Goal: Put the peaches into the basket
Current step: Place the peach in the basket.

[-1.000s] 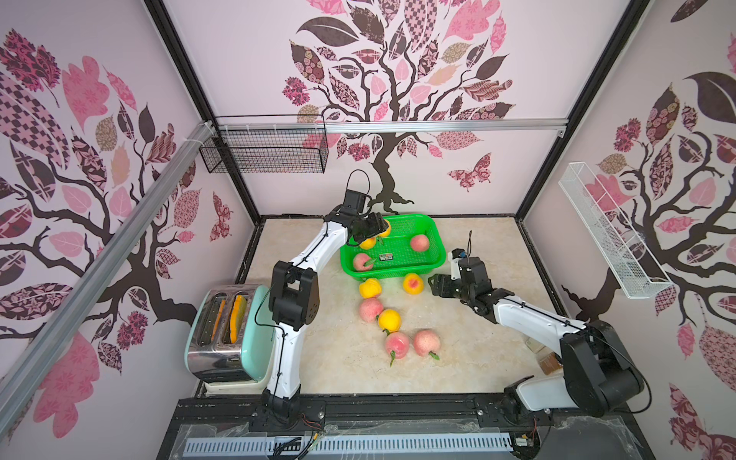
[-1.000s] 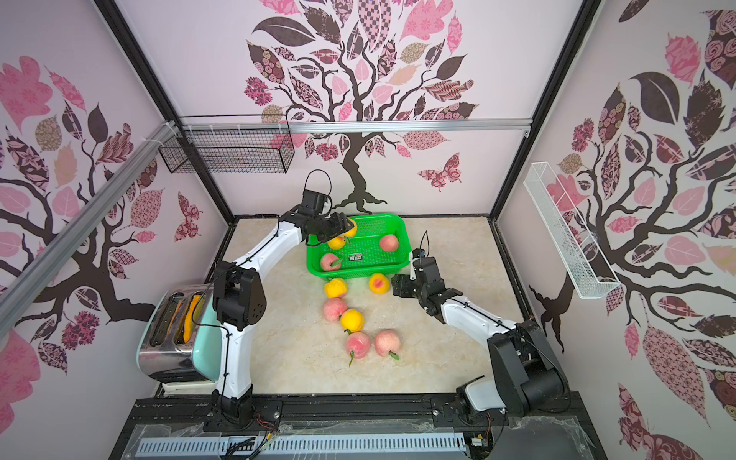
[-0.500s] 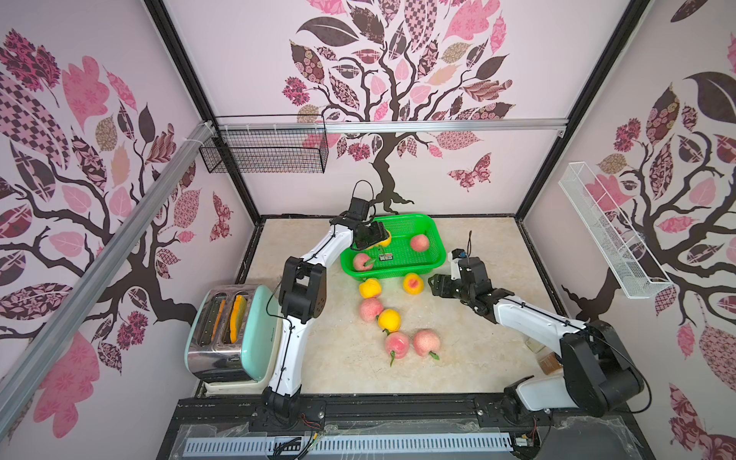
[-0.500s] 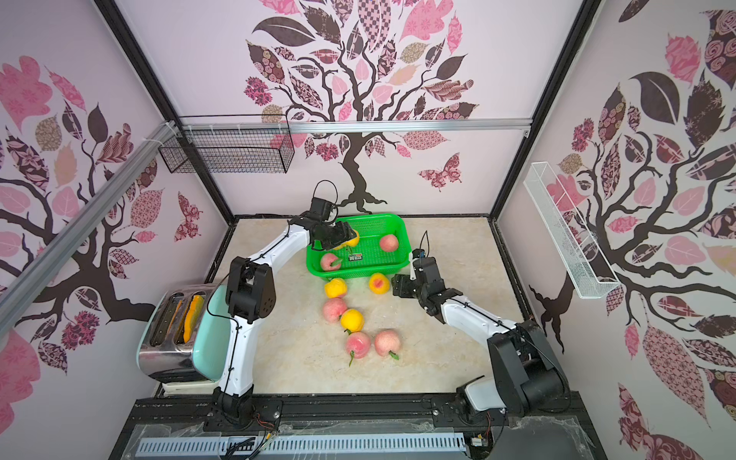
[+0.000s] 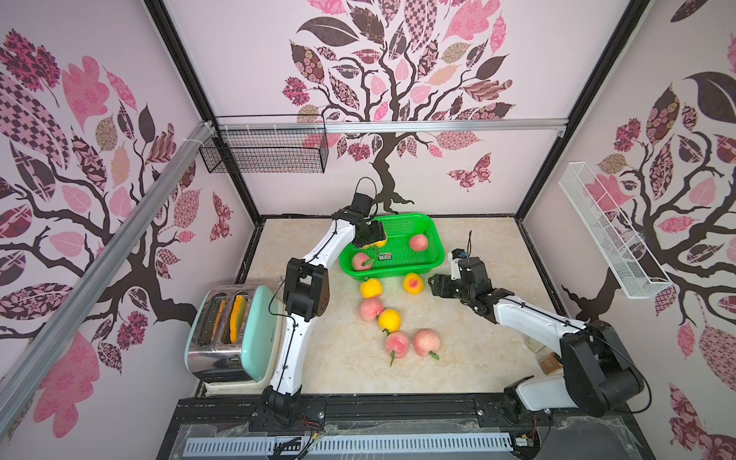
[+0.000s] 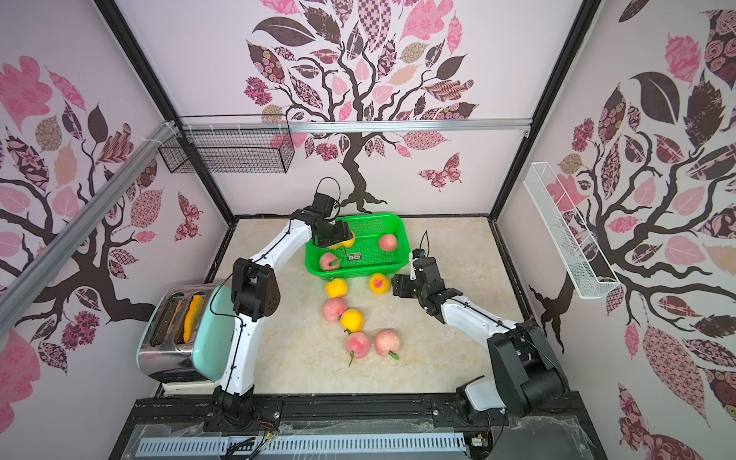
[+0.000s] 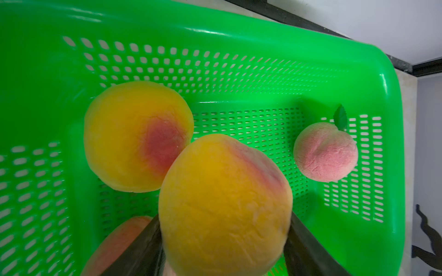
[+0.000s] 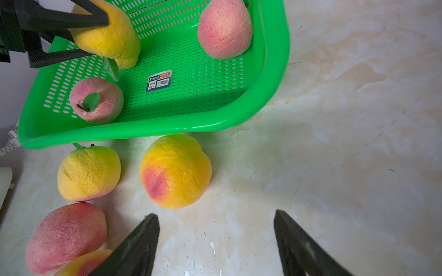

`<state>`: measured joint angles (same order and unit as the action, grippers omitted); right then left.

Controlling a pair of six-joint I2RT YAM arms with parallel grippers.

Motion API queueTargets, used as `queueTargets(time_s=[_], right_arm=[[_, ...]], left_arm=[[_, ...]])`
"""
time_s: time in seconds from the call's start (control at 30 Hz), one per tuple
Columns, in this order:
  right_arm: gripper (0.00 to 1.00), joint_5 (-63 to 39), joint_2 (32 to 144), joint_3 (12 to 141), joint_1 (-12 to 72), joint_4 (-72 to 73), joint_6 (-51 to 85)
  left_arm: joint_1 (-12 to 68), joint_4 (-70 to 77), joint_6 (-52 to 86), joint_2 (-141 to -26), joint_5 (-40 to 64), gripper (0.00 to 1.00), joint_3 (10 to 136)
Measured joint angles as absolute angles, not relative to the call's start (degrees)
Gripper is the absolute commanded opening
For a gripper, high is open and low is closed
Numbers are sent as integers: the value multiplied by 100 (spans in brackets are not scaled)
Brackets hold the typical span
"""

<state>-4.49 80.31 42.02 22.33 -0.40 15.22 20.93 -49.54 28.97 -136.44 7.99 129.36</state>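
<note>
Left tool (image 5: 372,238), pinching a yellow peach (image 7: 224,205), hung over the basket (image 5: 392,274) at its left end; right tool (image 8: 215,215), spread, faced a tabletop peach (image 8: 175,170) leftward.

You have bright green perforated plastic basket (image 5: 392,274) at 12 o'clock on beige marbled tabletop (image 5: 478,350). Round pink and yellow toy peaches (image 5: 418,242): some inside basket, six before its near rim, trailing toward 6 o'clock. Mint-and-chrome toaster (image 5: 239,334) at 8 o'clock.

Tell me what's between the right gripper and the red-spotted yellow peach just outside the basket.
Nothing but bare tabletop lies between the right gripper and that yellow peach; the right wrist view shows it plainly.
</note>
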Motion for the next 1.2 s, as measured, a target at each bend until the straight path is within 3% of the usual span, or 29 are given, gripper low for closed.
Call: queueTargets(time_s=[0.43, 1.2], right_arm=[[78, -449, 8031, 4202, 2233, -40, 1522], [78, -449, 8031, 4202, 2237, -40, 1522]], left_arm=[[2460, -5356, 2331, -13644, -25, 64, 13124], [2609, -5684, 2005, -14420, -242, 68, 13609]])
